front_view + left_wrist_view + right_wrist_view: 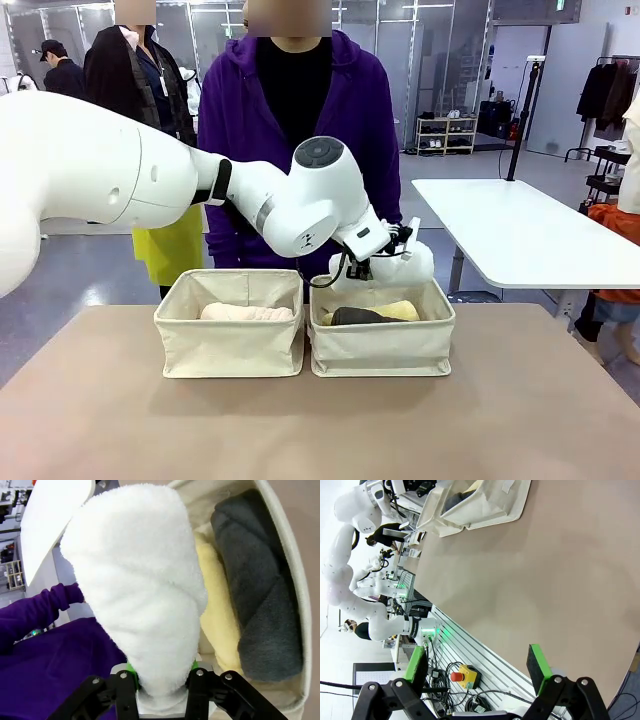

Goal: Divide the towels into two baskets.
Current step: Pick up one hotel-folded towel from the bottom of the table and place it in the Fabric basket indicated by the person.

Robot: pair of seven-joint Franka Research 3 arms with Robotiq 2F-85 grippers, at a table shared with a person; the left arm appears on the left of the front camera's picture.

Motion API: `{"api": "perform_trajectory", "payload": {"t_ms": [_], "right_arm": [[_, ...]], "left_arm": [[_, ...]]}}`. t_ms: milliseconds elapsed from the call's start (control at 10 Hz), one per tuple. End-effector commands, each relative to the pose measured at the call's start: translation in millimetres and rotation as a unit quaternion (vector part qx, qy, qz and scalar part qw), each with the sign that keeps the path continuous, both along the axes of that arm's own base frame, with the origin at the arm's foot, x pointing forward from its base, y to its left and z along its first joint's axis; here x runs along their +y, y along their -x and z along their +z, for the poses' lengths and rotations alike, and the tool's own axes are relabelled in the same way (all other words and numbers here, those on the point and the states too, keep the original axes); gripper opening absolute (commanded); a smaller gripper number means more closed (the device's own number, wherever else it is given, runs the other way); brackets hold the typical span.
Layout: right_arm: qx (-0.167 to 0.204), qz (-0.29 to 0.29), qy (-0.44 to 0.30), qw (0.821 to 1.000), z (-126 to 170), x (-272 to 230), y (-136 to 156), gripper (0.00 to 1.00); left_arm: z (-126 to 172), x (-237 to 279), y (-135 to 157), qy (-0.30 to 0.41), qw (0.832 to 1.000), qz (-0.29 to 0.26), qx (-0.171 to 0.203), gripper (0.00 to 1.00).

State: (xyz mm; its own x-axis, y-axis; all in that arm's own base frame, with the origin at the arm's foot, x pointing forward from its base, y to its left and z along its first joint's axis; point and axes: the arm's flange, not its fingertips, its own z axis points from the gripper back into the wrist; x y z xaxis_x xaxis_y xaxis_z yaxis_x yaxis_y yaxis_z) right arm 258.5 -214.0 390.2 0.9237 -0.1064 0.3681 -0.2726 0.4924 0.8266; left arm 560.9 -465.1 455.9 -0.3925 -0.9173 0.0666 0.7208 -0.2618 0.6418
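A: Left to right along the table (520,420). Left basket (228,345), near the far edge: one peach-cream towel (246,312) inside.

B: Right basket (382,345)?

A: Touching the left one. It holds the dark grey towel (358,316) and the pale yellow towel (405,309), side by side.

B: Left gripper (372,262)?

A: Clamped on the end of the white towel (137,590), hanging above the right basket's far rim.

B: Step?

A: Placing the last roll, I judge. That calls for lowering it into the right basket, then releasing.

B: Right gripper (477,665)?

A: Jaws wide, empty, low beside the table's edge.
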Motion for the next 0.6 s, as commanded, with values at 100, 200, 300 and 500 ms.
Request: {"api": "perform_trajectory", "payload": {"t_ms": [100, 200, 300, 500], "right_arm": [[-0.006, -0.005, -0.008, 1.000, 3.5, 1.0, 1.7, 1.00], [-0.006, -0.005, -0.008, 1.000, 3.5, 1.0, 1.7, 1.00], [-0.006, -0.005, -0.008, 1.000, 3.5, 1.0, 1.7, 1.00], [-0.006, -0.005, -0.008, 1.000, 3.5, 1.0, 1.7, 1.00]], "left_arm": [[-12.7, 6.1, 10.3, -0.003, 0.999, 0.038, -0.008, 0.49], [-13.3, 6.1, 10.3, 0.011, 0.999, 0.045, -0.002, 0.56], [-12.3, 6.3, 11.0, 0.012, 0.999, 0.047, -0.004, 0.66], [-10.9, 6.0, 12.2, 0.012, 0.999, 0.047, -0.005, 1.00]]}}
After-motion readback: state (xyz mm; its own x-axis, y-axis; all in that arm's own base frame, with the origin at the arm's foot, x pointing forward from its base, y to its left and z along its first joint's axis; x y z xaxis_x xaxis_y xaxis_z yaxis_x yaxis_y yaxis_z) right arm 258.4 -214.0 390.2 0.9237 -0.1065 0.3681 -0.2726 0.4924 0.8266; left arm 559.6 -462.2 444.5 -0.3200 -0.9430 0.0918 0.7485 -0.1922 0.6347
